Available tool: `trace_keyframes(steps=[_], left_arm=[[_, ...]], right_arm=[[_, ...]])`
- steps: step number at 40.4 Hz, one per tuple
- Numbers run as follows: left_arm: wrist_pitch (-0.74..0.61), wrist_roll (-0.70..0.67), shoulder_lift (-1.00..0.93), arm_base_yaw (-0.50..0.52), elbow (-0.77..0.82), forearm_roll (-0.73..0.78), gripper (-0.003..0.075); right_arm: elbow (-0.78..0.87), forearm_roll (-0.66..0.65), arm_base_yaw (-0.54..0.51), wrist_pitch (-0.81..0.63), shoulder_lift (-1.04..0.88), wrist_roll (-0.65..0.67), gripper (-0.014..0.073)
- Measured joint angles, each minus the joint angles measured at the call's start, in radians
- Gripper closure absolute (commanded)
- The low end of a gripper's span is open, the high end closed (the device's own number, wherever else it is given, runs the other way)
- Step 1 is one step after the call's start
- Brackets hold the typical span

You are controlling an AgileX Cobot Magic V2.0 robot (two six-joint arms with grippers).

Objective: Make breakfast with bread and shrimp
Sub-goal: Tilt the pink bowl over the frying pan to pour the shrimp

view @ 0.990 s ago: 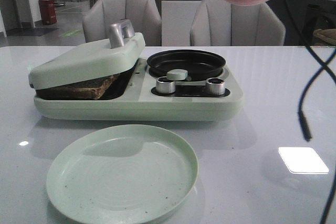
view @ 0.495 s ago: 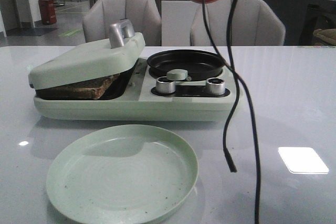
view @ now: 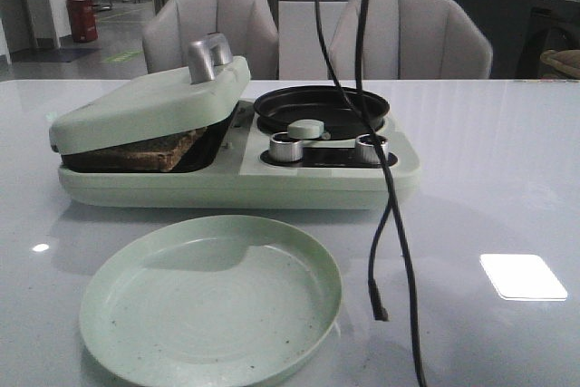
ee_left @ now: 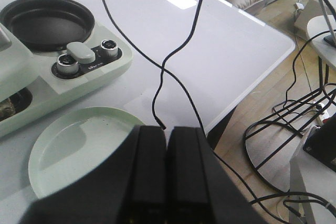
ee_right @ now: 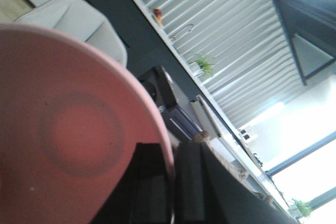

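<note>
Right gripper (ee_right: 173, 182) pinching pink bowl (ee_right: 68, 129) rim, left gripper (ee_left: 167, 182) closed, empty: tip the bowl slowly, centred over the black pan (view: 322, 108).

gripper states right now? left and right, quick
Left gripper: shut, holding nothing.
Right gripper: shut on the pink bowl, pinching its rim.

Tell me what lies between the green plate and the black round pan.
In the front view, the appliance's control panel: two silver knobs and a pale green switch sit between the plate and the pan. A dangling black cable crosses nearby.
</note>
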Motion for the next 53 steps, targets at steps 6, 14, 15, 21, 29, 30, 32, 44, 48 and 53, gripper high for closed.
trace_keyframes(steps=[6,14,15,21,29,30,32,44,48,53], left_arm=[[0.0,0.0,0.0,0.0,0.0,0.0,0.0622],[0.0,0.0,0.0,0.0,0.0,0.0,0.0622],[0.0,0.0,0.0,0.0,0.0,0.0,0.0622],[0.0,0.0,0.0,0.0,0.0,0.0,0.0622],[0.0,0.0,0.0,0.0,0.0,0.0,0.0622],[0.0,0.0,0.0,0.0,0.0,0.0,0.0622],[0.0,0.0,0.0,0.0,0.0,0.0,0.0622],[0.0,0.0,0.0,0.0,0.0,0.0,0.0622],[0.0,0.0,0.0,0.0,0.0,0.0,0.0622],[0.0,0.0,0.0,0.0,0.0,0.0,0.0622]], right_arm=[[-0.077,-0.002,0.0,0.009,0.0,-0.041,0.055],[-0.097,-0.022,0.0,0.027,0.02,-0.059,0.055],[-0.094,-0.029,0.0,0.039,0.034,-0.06,0.055],[-0.072,-0.024,-0.002,0.073,0.157,-0.075,0.055],[-0.058,0.005,-0.002,0.063,0.225,-0.076,0.055],[-0.06,0.005,-0.002,0.063,0.222,-0.076,0.055],[-0.064,0.003,-0.002,0.07,0.211,-0.076,0.055],[-0.068,0.225,-0.024,0.091,0.047,-0.076,0.055],[-0.052,0.4,-0.077,0.078,-0.042,-0.076,0.055],[0.03,0.617,-0.186,0.048,-0.169,-0.094,0.055]])
